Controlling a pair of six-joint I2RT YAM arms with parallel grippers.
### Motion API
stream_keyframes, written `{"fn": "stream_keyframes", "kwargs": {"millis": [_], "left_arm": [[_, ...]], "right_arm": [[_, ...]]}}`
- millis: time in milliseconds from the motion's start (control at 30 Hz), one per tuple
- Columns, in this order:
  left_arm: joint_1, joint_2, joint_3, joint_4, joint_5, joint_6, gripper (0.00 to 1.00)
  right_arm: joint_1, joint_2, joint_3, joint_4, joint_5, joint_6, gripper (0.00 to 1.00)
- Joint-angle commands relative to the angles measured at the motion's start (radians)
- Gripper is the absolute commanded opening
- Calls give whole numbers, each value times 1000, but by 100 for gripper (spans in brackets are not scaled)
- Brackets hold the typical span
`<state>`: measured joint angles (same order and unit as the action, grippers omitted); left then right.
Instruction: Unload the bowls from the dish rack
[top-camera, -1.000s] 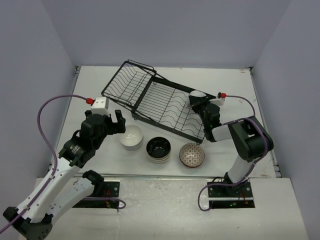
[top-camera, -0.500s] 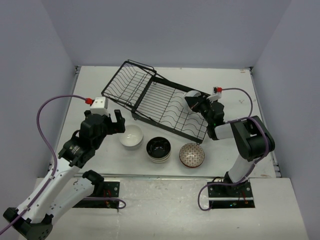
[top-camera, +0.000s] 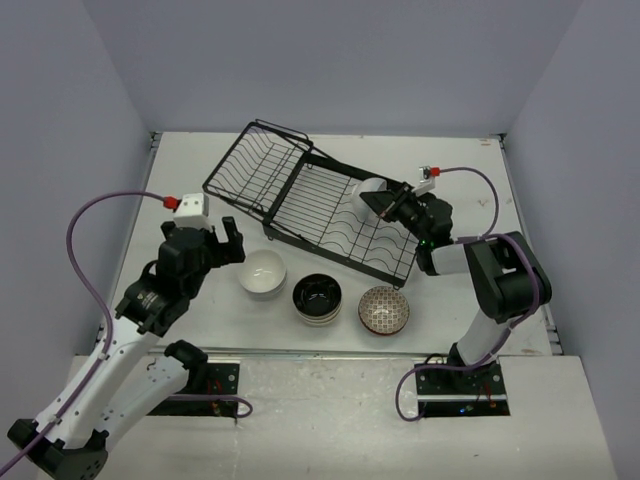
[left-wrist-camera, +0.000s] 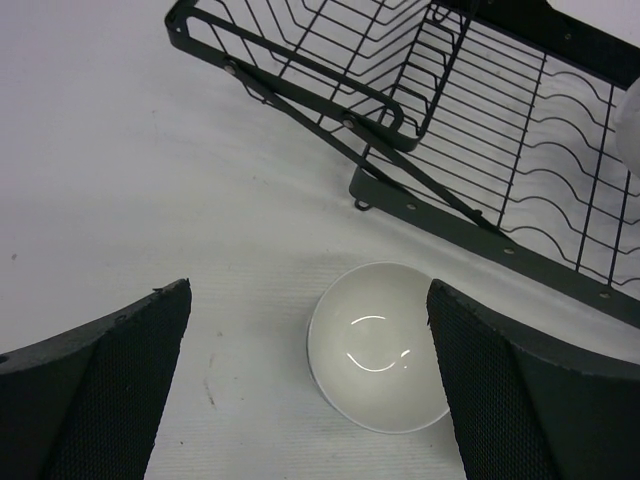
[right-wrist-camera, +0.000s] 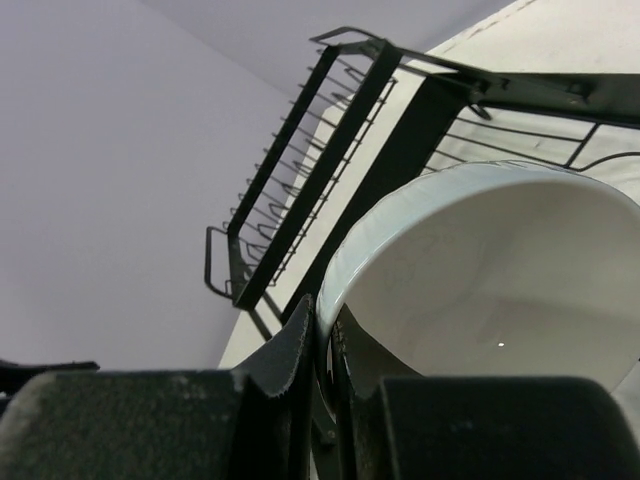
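The right gripper (right-wrist-camera: 322, 325) pinches the thin rim of a white bowl (right-wrist-camera: 500, 260) at the right end of the dish rack (top-camera: 300, 195). The bowl looks hard, slippery and breakable, so the rim is the spot to hold. The left gripper (top-camera: 222, 240) is wide open.

Both arms share one build: white tube links between chunky black joint housings. The left arm (top-camera: 108, 376) carries a purple cable (top-camera: 71, 240) that runs to a white wrist block with a red cap (top-camera: 190, 206). The right arm (top-camera: 503, 285) has its own purple cable (top-camera: 466, 169), ending at a small white-and-red connector (top-camera: 428, 180). Each arm is bolted to a black base plate (top-camera: 228, 372) with red wiring. The left gripper (left-wrist-camera: 308, 290) has black wedge fingers (left-wrist-camera: 100, 395) faced with a fine mesh texture. The right gripper (right-wrist-camera: 325, 318) has matte black fingers (right-wrist-camera: 275, 395).
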<state>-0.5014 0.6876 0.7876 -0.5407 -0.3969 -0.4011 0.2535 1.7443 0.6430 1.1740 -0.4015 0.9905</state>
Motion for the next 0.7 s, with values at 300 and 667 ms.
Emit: {"fn": "stream_keyframes", "kwargs": {"millis": [300,667], "left_arm": [[41,-95,42,-51,-264,-97,100],[52,-109,56,-85,-336,-151,100]], "right_arm": [[47,-86,69,110,-252,-21,0],[223,-123,179,-45,-355,-157,0]]}}
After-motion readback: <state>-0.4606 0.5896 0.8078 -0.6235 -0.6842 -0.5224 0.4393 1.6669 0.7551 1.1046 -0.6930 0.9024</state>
